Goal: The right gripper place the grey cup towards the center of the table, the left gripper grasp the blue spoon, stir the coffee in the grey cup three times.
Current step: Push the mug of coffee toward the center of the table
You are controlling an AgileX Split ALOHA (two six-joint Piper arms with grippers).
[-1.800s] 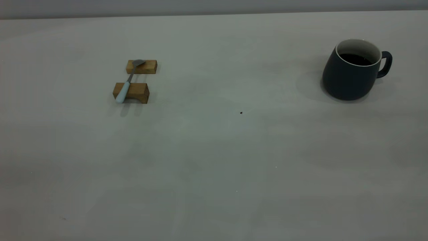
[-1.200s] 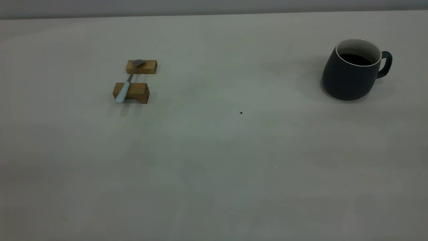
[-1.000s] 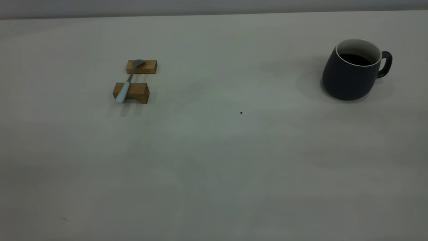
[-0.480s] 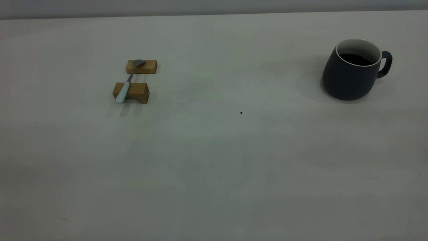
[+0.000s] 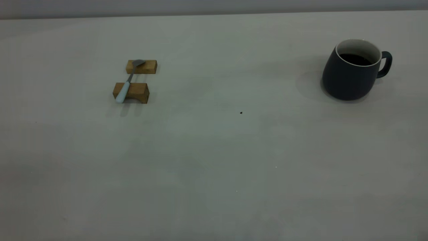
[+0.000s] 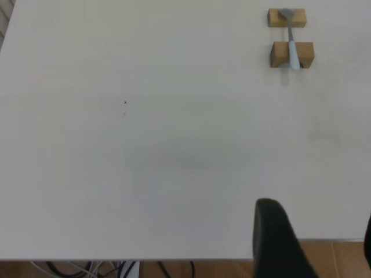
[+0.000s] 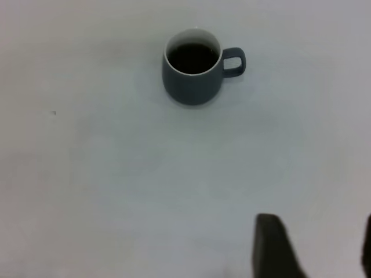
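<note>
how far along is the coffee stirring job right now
Nothing looks done yet. The grey cup with coffee stands at the table's right side, not the center. The blue spoon lies across two wooden blocks, ungrasped. Neither gripper holds anything. Left: move the cup, grasp the spoon, stir three times.

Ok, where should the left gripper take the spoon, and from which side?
Probably on the grey metal neck of the spoon, in the stretch bridging the gap between the two wooden blocks, coming straight down from above. The blocks hold it off the table, so fingers can close across the narrow neck there. The bowl rests on the far block.
</note>
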